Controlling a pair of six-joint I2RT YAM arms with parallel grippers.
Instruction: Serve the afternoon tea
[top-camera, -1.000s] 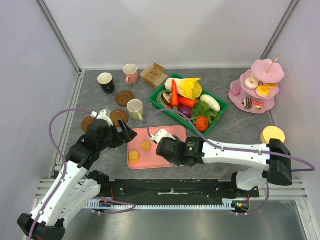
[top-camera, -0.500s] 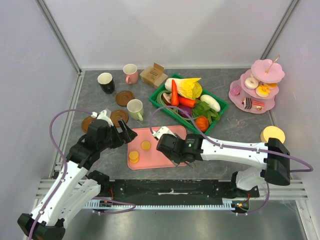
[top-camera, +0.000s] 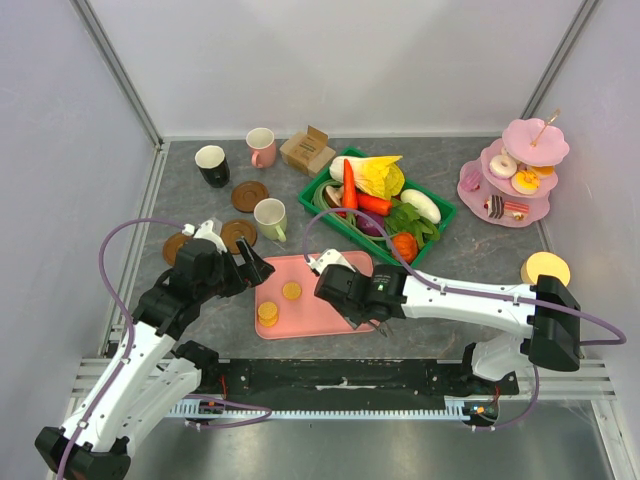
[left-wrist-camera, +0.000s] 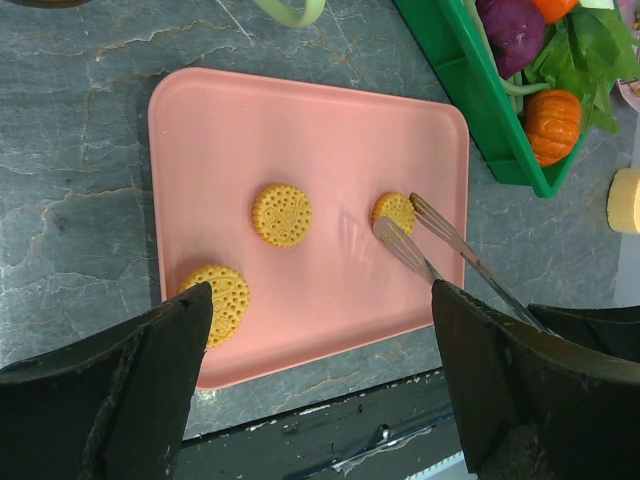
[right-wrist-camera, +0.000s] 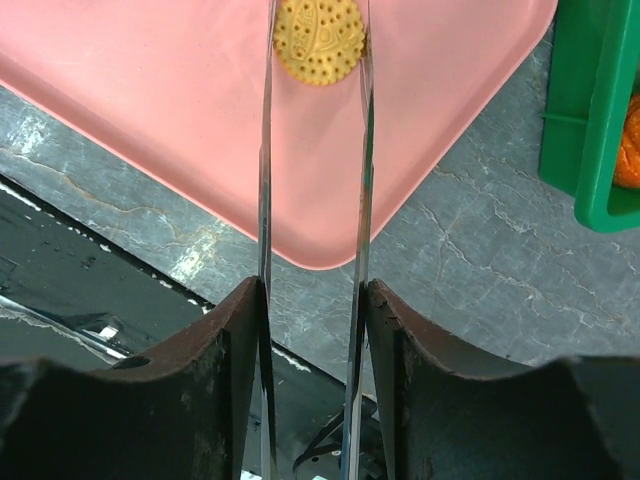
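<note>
Now, right gripper (right-wrist-camera: 312, 300) clenching tongs (right-wrist-camera: 265, 180) tighter, around biscuit (right-wrist-camera: 319, 40) on tray (right-wrist-camera: 150, 90), left gripper (left-wrist-camera: 320, 300) spread, unmoved.

From above, the right arm (top-camera: 450, 295) covers the tray's (top-camera: 300, 322) third biscuit (left-wrist-camera: 393, 210).

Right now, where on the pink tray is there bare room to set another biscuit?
Bare on the pink tray: the far strip, from rim to the middle biscuit, and the near middle between the corner biscuit and the tongs. Crowded: the right side, where the tongs straddle the third biscuit.
</note>
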